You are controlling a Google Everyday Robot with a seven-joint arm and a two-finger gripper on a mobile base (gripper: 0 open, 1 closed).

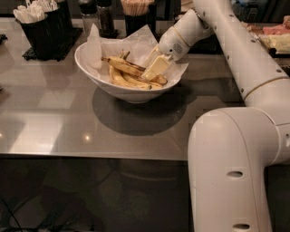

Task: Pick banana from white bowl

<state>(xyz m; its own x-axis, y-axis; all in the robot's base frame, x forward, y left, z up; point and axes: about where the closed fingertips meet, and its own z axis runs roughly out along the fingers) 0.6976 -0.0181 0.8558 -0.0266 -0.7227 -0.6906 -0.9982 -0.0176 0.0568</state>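
Observation:
The white bowl (90, 68), lined with crinkled white paper, stands on the grey table at the back centre. Three bananas lie in it. The overripe banana (123, 66), with dark brown streaks, lies on top, running from upper left to lower right. Two cleaner yellow bananas (129, 81) lie under it towards the front. My gripper (155, 69) reaches down into the right side of the bowl from the upper right. It sits at the right part of the overripe banana, whose right end it partly hides.
Black cutlery holders (43, 31) with white utensils stand at the back left. Dark shakers (106, 18) and a cup of wooden sticks (136, 13) stand behind the bowl. My arm's large white link (231, 167) fills the lower right. A food tray (276, 38) is at the far right.

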